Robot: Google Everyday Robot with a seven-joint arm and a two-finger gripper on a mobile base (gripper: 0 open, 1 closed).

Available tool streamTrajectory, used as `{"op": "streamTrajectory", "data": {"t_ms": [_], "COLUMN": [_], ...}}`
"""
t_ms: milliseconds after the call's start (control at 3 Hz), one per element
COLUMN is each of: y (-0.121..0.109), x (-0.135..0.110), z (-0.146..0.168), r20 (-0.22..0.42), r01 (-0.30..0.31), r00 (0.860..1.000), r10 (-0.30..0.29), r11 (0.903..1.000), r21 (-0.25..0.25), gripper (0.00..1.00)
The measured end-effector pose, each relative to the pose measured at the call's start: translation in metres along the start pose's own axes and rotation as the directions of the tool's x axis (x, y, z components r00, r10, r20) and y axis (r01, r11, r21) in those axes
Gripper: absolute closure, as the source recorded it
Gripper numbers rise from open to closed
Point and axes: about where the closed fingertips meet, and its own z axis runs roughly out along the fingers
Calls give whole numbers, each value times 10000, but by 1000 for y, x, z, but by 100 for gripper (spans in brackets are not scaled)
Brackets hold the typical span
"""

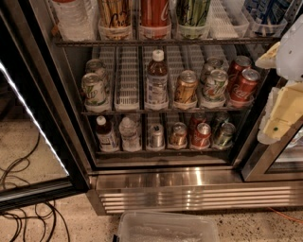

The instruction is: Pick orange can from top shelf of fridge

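Observation:
The fridge (pixel 189 182) stands open, with three wire racks of drinks. On the top shelf (pixel 222 41), at the upper edge of the camera view, the orange can (pixel 115 13) with dark script lettering stands in a white lane. A clear bottle (pixel 72 19) is to its left and a red cola can (pixel 155 13) to its right, then a green can (pixel 193 13). The upper part of the orange can is cut off by the frame. My gripper (pixel 280 111), white and pale yellow, hangs at the right edge by the middle rack, well right of and below the orange can.
The middle rack holds a brown bottle (pixel 156 80), a gold-orange can with a pale band (pixel 185 87) and red cola cans (pixel 244 82). The glass door (pixel 33 123) swings open at left with a lit edge. Cables (pixel 23 208) lie on the floor. A clear plastic bin (pixel 165 228) sits in front.

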Motion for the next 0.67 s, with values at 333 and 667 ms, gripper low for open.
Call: {"op": "streamTrajectory", "data": {"t_ms": [333,667], "y": [0,-5], "x": [0,-14], "z": [0,-7], "r20": [2,473], "r01": [0,20], "r00": [10000,9989], "r10": [0,-36], "r11": [10000,9994], "r21": [2,352], "gripper": [0,0]}}
